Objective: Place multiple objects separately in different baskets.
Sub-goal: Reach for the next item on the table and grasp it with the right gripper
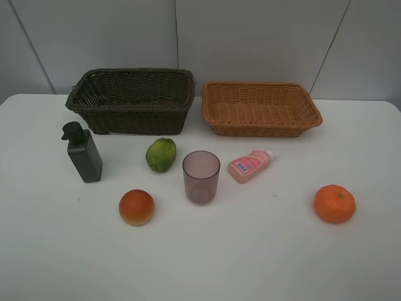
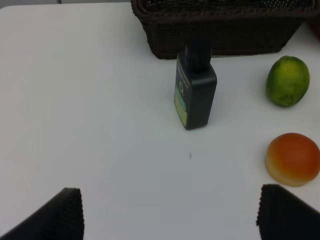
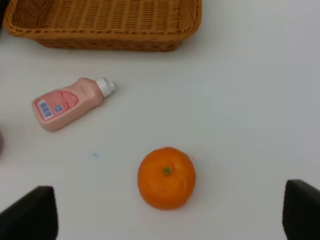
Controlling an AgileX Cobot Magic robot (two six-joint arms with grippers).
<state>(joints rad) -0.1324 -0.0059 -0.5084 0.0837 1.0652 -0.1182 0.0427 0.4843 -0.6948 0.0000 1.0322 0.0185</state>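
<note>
Two empty baskets stand at the back of the table: a deep dark brown one and a shallow orange-tan one. In front of them are a dark green pump bottle, a green round fruit, a purple cup, a pink bottle lying on its side, a red-orange fruit and an orange. No arm shows in the high view. My left gripper is open, short of the pump bottle. My right gripper is open, short of the orange.
A white table carries everything, with a grey panelled wall behind it. The left wrist view also shows the green fruit, the red-orange fruit and the dark basket. The right wrist view shows the pink bottle and tan basket.
</note>
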